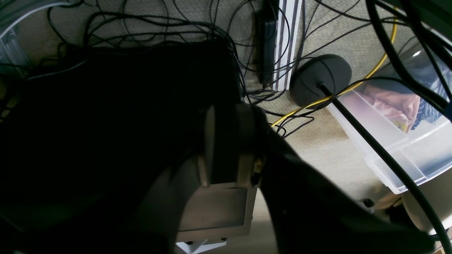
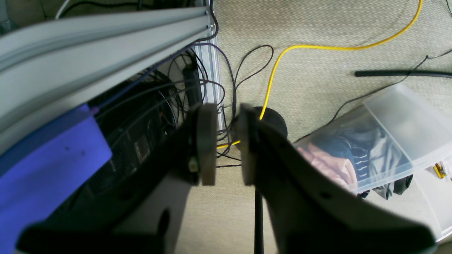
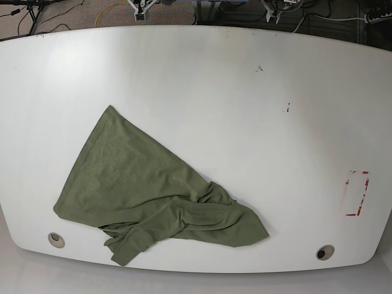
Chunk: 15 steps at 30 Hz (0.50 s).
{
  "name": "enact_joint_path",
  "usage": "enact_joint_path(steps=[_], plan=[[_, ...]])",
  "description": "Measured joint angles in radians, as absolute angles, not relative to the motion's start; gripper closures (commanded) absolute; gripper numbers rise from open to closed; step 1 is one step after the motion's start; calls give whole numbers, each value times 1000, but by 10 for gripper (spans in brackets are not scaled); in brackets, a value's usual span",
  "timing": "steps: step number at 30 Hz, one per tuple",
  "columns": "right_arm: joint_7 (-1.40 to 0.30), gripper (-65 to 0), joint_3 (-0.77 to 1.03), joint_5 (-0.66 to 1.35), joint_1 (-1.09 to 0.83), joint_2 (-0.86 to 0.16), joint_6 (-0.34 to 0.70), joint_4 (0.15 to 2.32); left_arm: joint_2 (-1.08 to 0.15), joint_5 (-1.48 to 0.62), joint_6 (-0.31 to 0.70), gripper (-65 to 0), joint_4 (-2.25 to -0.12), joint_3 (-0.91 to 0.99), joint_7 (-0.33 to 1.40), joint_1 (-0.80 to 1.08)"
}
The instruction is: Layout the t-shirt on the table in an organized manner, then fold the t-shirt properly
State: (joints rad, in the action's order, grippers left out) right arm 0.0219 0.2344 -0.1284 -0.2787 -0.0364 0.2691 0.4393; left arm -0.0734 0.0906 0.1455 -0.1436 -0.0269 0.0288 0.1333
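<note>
Crumpled olive-green cotton t-shirt [image 3: 153, 199] lies on the glossy white table [image 3: 202, 79], away from both jaws. Left gripper [image 1: 226, 144] and right gripper [image 2: 226, 144] stand narrowly parted, holding nothing, over carpet.

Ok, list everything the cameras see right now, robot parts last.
t-shirt: one, olive green, crumpled on the near-left part of the table.
table: one, glossy white, fills the base view.
grommets: two, grey, near corners of the table.
tape: one rectangle, red and white, right edge of the table.
bin: one, clear plastic, on the carpet, holding clothes.
yellow cable: one, across the carpet.
left gripper: dark, over the floor, fingers slightly apart, nothing held.
right gripper: dark, over the floor, fingers slightly apart, nothing held.
</note>
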Motion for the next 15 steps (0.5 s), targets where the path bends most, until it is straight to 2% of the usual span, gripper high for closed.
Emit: enact_joint_path(steps=[15], plan=[[45, -109, 236, -132, -265, -36, 262, 428, -74, 98, 145, -88, -143, -27, 33, 135]])
